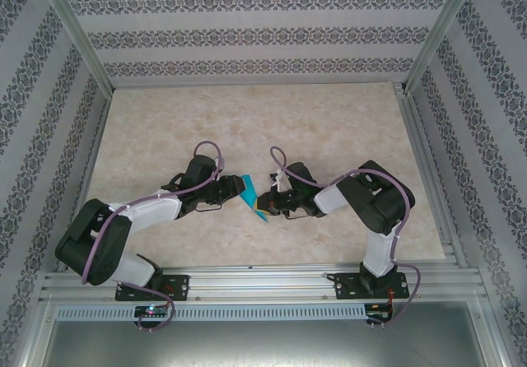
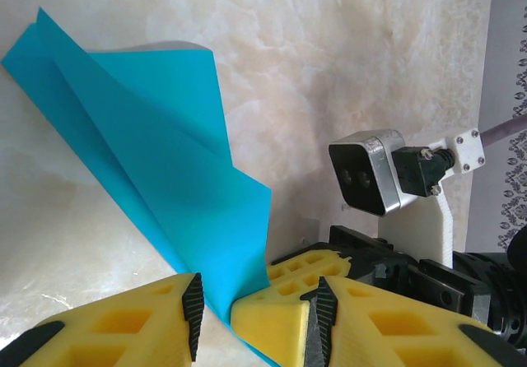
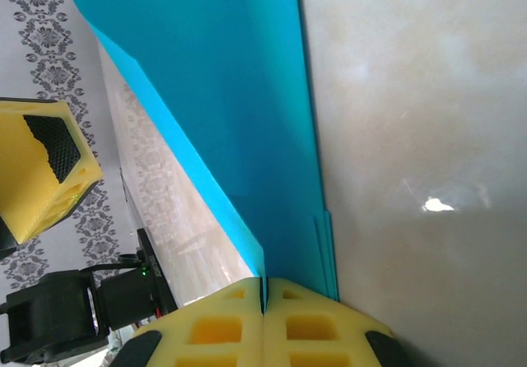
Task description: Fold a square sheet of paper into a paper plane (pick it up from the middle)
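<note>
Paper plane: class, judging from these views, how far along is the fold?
Done: the sheet is already creased into layers. In hand: the right gripper, jaws shut, pinches it; the left gripper, jaws open, holds nothing. Left: no finished dart with wings shows yet.

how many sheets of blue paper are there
1: a folded sheet, pinched in the right fingers, its edge passing beyond the open left fingers. Another could hide inside the fold.

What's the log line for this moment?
paper: creased, held by right arm | right gripper: shut on paper | left gripper: open, nothing between fingers
</note>
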Tool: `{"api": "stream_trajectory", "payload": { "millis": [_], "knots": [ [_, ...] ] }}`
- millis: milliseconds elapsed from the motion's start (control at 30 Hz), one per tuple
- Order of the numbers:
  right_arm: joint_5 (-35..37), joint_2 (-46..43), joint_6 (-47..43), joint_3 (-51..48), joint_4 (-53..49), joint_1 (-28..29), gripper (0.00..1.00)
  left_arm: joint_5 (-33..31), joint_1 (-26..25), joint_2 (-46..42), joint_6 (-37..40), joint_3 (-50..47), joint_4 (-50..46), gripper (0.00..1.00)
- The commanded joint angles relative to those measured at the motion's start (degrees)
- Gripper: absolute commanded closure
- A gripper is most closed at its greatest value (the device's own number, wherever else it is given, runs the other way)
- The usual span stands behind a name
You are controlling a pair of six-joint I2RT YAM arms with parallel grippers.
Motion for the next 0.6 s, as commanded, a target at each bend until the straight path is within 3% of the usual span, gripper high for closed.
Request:
{"api": "stream_trajectory", "payload": {
  "millis": [0, 567],
  "knots": [
    [8.56, 1.06, -2.52, -0.65, -8.38, 0.37, 0.98, -1.08, -0.69, -0.82, -0.27, 1.05, -1.98, 0.56],
    [10.62, -1.53, -3.31, 1.45, -16.44, 0.64, 0.99, 1.1, -0.66, 1.06, -1.66, 1.3, 2.11, 0.55]
  ]
}}
